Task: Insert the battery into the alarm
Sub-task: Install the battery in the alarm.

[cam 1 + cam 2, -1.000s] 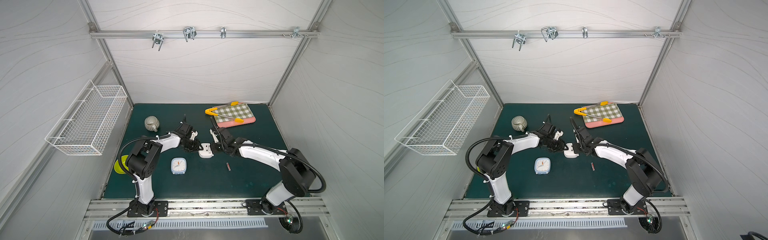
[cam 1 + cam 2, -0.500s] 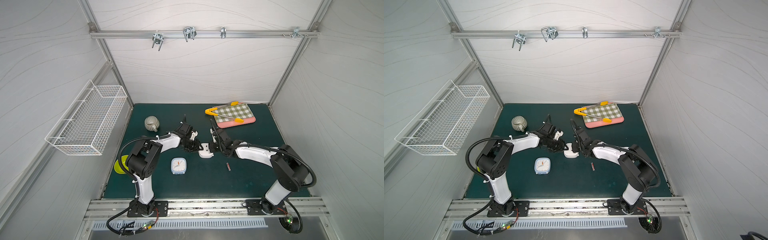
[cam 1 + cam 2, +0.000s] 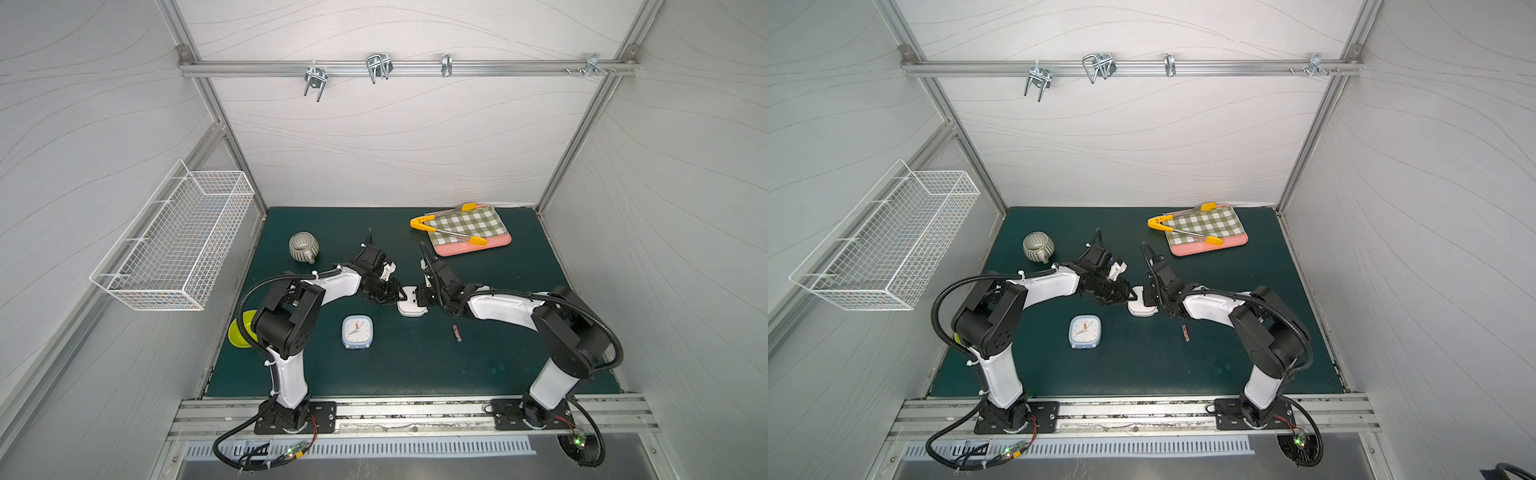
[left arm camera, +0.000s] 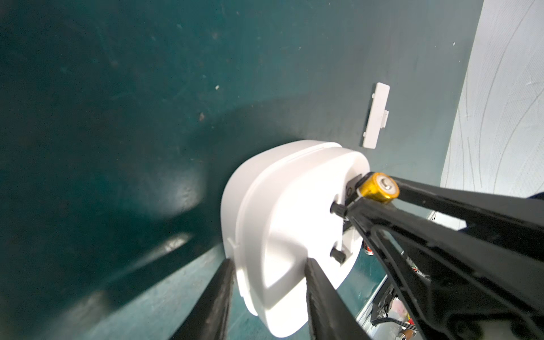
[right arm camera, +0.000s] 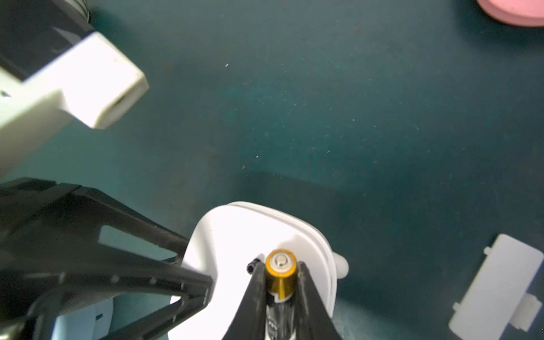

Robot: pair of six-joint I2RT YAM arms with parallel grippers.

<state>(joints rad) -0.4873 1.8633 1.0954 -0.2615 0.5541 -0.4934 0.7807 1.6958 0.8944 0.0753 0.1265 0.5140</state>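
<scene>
1. Containers. A white wire basket (image 3: pixel 174 245) hangs on the side wall at 9 o'clock, above the table (image 3: pixel 415 365). A grey ribbed mug (image 3: pixel 303 247) sits at 10 o'clock on the table; its contents cannot be made out. A green bowl (image 3: pixel 237 336) lies at the 8 o'clock edge, partly hidden behind the left arm. At 1 o'clock a pink tray (image 3: pixel 473 248) carries a green checked cloth (image 3: pixel 467 222), with yellow-tipped tongs (image 3: pixel 417 224) lying across the cloth.

2. Task items. The white alarm (image 4: pixel 279 220) is near the table's centre, rounded and plain. Its back carries two black knobs and is turned toward the right arm. The battery (image 5: pixel 281 273) has a gold end with a silver terminal and a black body. It is at the alarm's back, against a dark opening by the upper knob. Whether it is seated in the opening cannot be told.

3. Tools. The left tool (image 4: pixel 269 265) pinches the white alarm by its edge, one finger on each face. The right tool (image 5: pixel 280 272) pinches the battery, with a finger along each side of it.

4. Other items. A white battery cover (image 4: pixel 375 116) lies flat on the table near the alarm. A pale blue clock (image 3: pixel 357 331) lies face up at 8 o'clock from the white alarm. A small red battery (image 3: pixel 457 333) lies at 4 o'clock from it.
</scene>
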